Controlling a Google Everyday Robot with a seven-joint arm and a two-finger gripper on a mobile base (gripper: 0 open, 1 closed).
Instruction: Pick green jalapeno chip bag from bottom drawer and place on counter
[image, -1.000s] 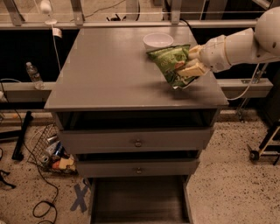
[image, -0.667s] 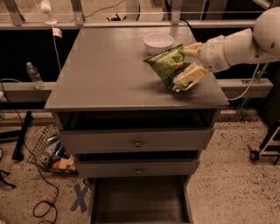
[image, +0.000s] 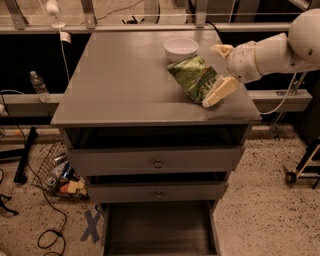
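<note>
Release looks done: the white two-finger gripper (image: 221, 71) stands spread wide over the right edge of the smooth grey counter (image: 125, 75). The crinkly green jalapeno chip bag (image: 194, 78) lies flat there, just inboard of the gripper, its long axis slanting from the round white bowl (image: 181, 48) toward the nearer finger, which touches it.

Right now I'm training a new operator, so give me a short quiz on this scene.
1. True or false: the green jalapeno chip bag lies on the counter.
2. The gripper, over the counter close by the bag, is: A open, B shut on the bag, C out of view.
3. Which white thing stands just behind the bag?
Key: 1 true; 2 A; 3 the bowl.
</note>
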